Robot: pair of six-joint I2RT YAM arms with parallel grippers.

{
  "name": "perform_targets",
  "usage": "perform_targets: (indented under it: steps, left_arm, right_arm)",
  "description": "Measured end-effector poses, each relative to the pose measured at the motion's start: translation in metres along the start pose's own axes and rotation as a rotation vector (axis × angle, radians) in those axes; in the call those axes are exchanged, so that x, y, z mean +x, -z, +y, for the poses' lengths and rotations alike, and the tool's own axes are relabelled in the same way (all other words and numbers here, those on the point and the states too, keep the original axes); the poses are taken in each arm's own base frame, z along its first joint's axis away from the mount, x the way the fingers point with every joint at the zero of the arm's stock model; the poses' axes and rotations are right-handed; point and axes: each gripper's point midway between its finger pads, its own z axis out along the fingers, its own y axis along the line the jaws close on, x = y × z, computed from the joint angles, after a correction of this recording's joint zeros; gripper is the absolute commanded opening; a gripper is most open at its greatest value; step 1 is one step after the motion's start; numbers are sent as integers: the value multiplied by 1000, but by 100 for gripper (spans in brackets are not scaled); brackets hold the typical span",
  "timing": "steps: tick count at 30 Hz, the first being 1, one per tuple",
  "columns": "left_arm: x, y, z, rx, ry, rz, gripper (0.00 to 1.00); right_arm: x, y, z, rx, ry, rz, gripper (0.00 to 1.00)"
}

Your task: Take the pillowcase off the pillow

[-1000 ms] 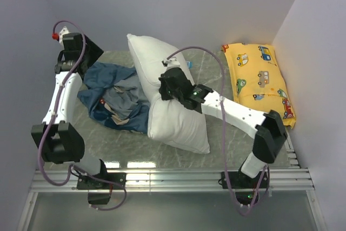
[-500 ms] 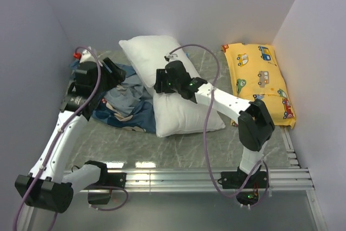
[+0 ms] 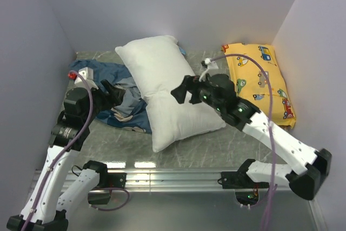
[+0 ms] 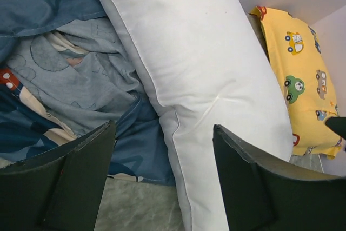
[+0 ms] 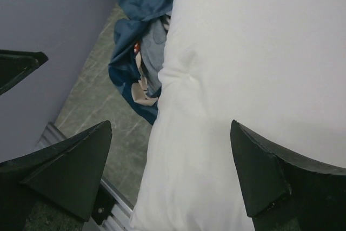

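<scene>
Both grippers gape wide and empty. Right gripper [image 5: 171, 125] hangs above the plump white rectangular pillow [image 3: 162, 90], whose long axis runs away from the arms, far end tilted left. Left gripper [image 4: 163, 128] hangs over the crumpled dusty-blue printed pillowcase [image 4: 65, 79], which touches the pillow's left edge. Only the top view shows the pillow's full outline.

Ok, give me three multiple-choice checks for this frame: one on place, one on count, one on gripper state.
1. Where is the pillowcase?
A) crumpled to the left of the pillow
B) covering the whole pillow
C) folded on top of the pillow
2. How many pillows are in view?
A) one
B) two
C) three
3. The left gripper is:
A) shut on the pillowcase
B) open and empty
C) shut on the pillow
Answers: 1 A, blue fabric is heaped beside the bare white pillow; 2 B, the white one plus the yellow car-print pillow; 3 B, its fingers stand wide apart, gripping nothing.
</scene>
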Motion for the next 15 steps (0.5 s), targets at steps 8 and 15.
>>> perform_targets:
  steps: [8,15]
  left_arm:
    - [17,19,9,22,-22,-17,79]
    - [25,27,10,44,-30,-18,79]
  right_arm:
    - [16,66,-23,23,-14,-63,99]
    - [42,93,-49,76,-11,-65,100]
